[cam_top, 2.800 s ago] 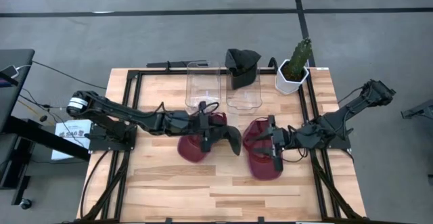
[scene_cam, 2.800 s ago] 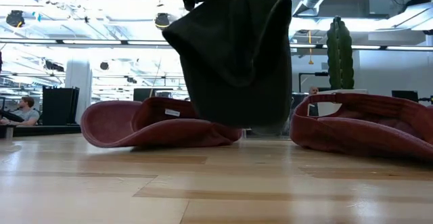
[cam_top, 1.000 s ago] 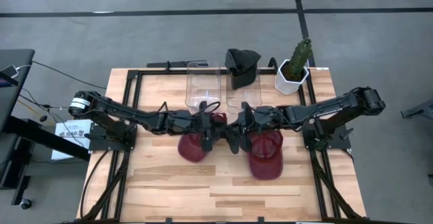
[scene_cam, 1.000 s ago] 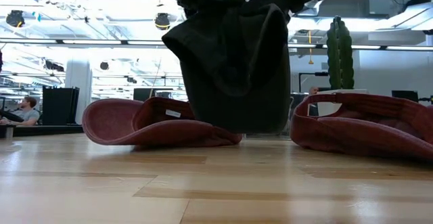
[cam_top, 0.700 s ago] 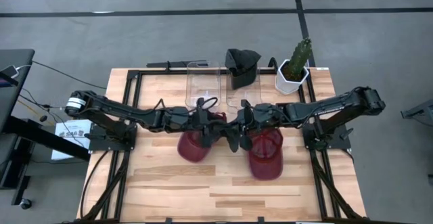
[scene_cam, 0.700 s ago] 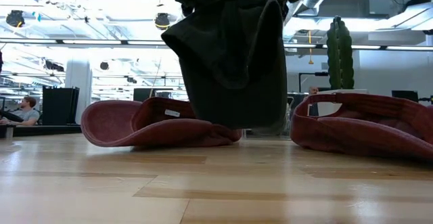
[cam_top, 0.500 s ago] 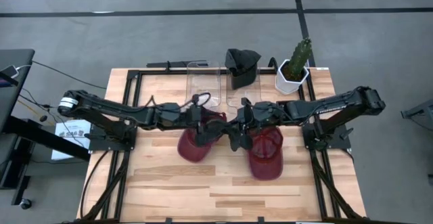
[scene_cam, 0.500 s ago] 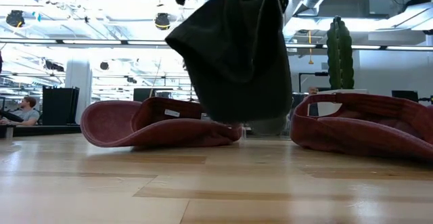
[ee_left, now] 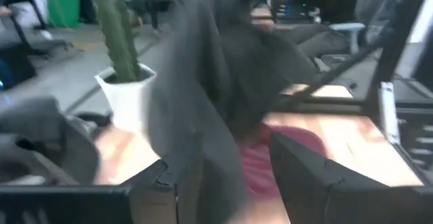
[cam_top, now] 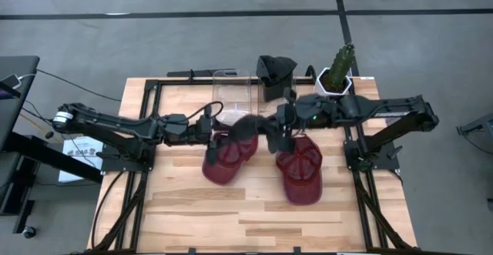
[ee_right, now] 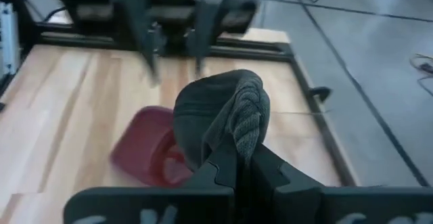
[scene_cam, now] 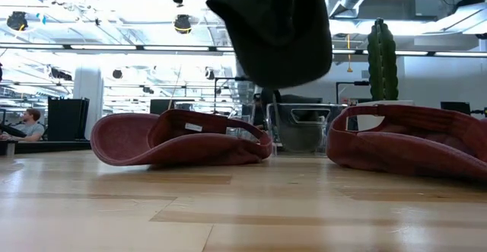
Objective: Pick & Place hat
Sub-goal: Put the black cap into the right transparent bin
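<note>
A black hat (cam_top: 256, 126) hangs over the table's middle, and the low view shows the black hat (scene_cam: 278, 31) well above the wood. My right gripper (cam_top: 279, 134), reaching in from the table's right, is shut on it. My left gripper (cam_top: 218, 129) stands open just left of the hat. In its wrist view the dark cloth (ee_left: 203, 116) shows blurred ahead of the spread fingers. Two red hats (cam_top: 223, 159) (cam_top: 300, 172) lie upside down on the table below. A second black hat (cam_top: 275, 68) rests on a clear container at the far edge. My right gripper pinches a bunched fold of the black hat's cloth (ee_right: 242, 126) between its two fingers. The fingers come about level from the table's right. The hat hangs from them in folds, lifted clear of the table and of the red hats.
Two clear containers (cam_top: 231, 93) (cam_top: 277, 105) stand at the far middle. A cactus in a white pot (cam_top: 335, 76) is at the far right. The near quarter of the table (cam_top: 246, 216) is bare wood.
My left gripper has opened, let go of the black hat and drawn back toward the table's left edge. My right gripper, shut on the hat, has carried it up and toward the far edge, so it hangs higher above the red hats.
</note>
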